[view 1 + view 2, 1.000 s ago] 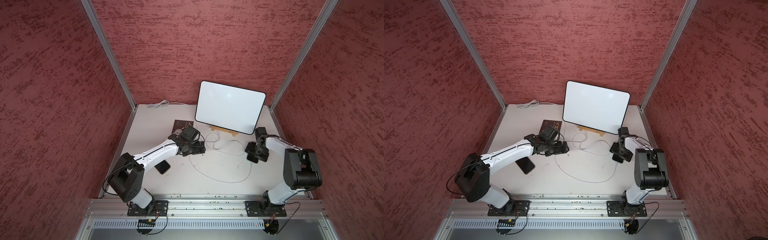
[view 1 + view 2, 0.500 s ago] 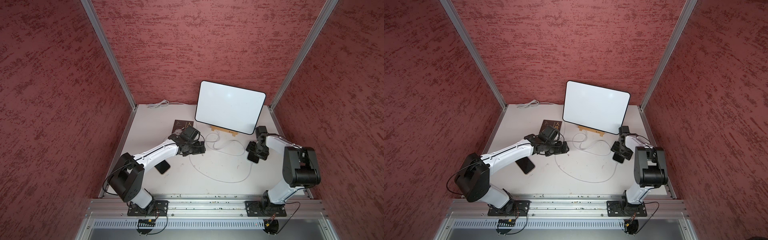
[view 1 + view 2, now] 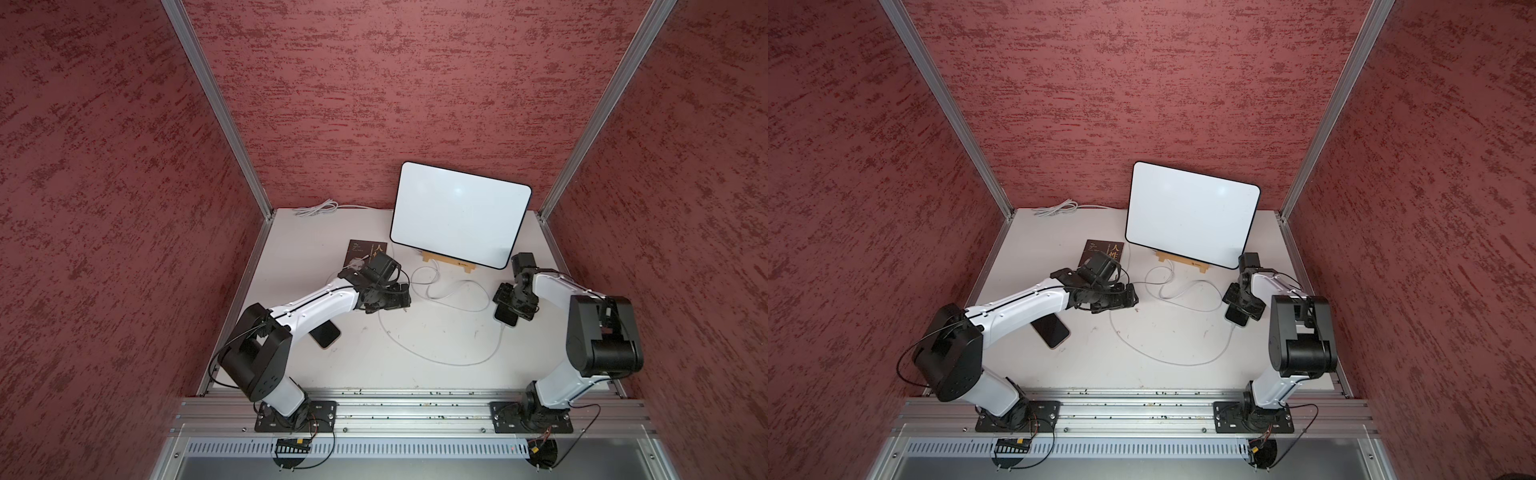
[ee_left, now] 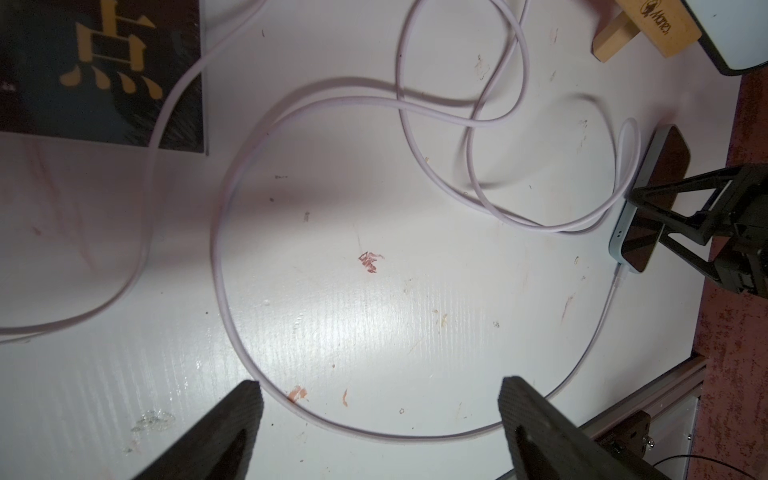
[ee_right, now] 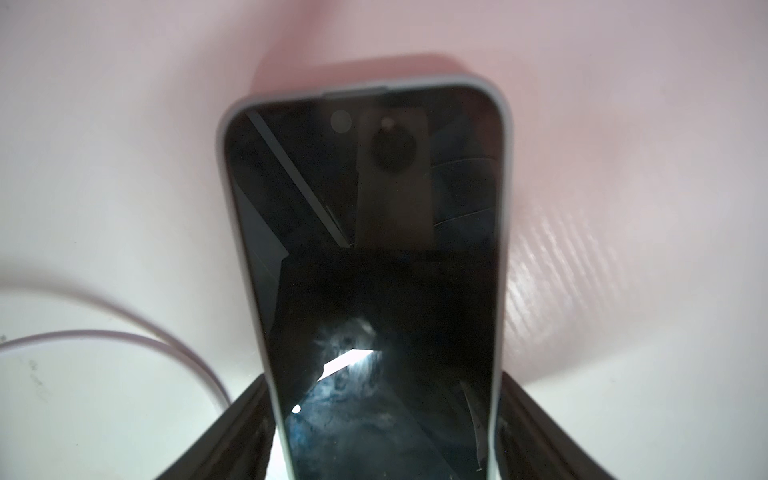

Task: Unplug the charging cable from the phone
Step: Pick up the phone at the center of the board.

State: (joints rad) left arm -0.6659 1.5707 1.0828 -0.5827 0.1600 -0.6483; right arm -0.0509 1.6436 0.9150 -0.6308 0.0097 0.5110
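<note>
The phone point(image 3: 506, 318) has a dark screen and a pale blue case, and lies flat at the table's right side. My right gripper point(image 3: 513, 305) is shut on the phone; in the right wrist view its fingers point(image 5: 245, 415) press both long edges of the phone point(image 5: 365, 232). The white charging cable point(image 3: 432, 353) is plugged into the phone's near end point(image 4: 619, 282) and loops across the table. My left gripper point(image 3: 401, 297) hangs open over the cable loop point(image 4: 224, 249), which runs on the table between its fingertips point(image 4: 245, 399).
A white board point(image 3: 457, 220) leans on a wooden stand point(image 3: 446, 262) at the back. A dark book point(image 3: 365, 251) lies behind the left gripper. A second dark phone point(image 3: 326, 334) lies partly under the left arm. Another coiled white cord point(image 3: 316, 208) sits at the back left.
My right gripper has closed from wide open onto the phone's sides. The left arm and the cable have not moved.
</note>
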